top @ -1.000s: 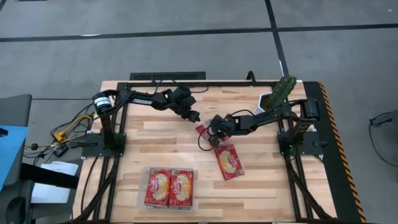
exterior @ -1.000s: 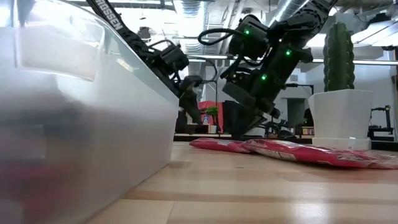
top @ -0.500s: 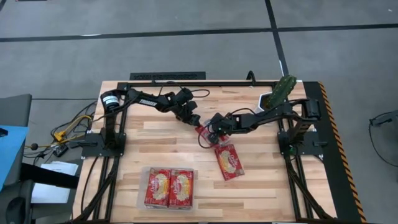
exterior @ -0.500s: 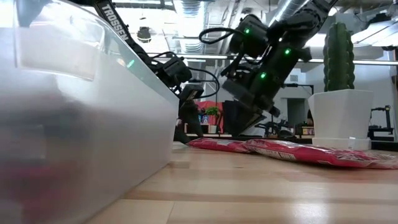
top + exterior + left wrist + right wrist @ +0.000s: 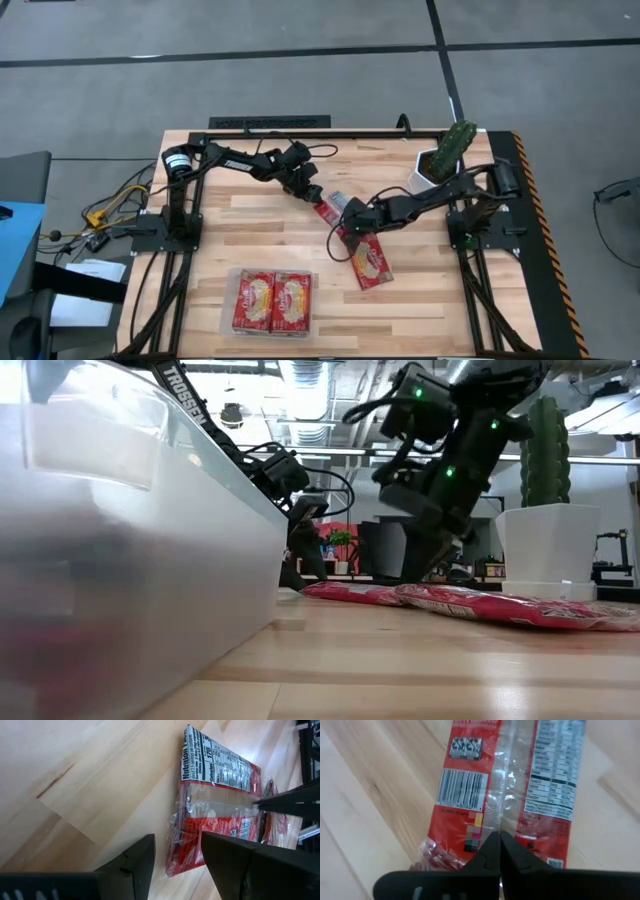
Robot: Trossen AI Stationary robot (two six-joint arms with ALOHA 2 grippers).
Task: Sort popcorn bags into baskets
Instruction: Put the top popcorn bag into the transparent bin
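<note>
A red popcorn bag [image 5: 330, 207] lies back-up on the table's middle, barcode and nutrition panels showing [image 5: 470, 795]. My left gripper [image 5: 313, 192] is open just left of it. In the left wrist view its fingers [image 5: 177, 865] stand either side of the bag's near end [image 5: 182, 850], and no touch shows. My right gripper [image 5: 343, 218] is shut over the same bag from the right. A second bag [image 5: 369, 260] lies flat nearer the front. Two more bags lie side by side in the clear tray [image 5: 273, 271]. My right gripper [image 5: 497, 840] meets the bag at its clear back seam [image 5: 496, 822], near its end toward the second bag, slanting down from the table's right. The shut fingertips sit on the seam; whether they pinch any film I cannot tell. The bag lies flat on the table.
A white pot with a cactus [image 5: 432, 168] stands at the far right, behind the right arm. The tray's clear wall [image 5: 130, 560] fills the left of the low view. Bare wood lies at the front right and along the left side.
My left gripper has moved right and down toward the bag, and its fingers now flank the bag's end. My right arm has drawn back toward the table's right and near edge. The bag has stayed on the table.
</note>
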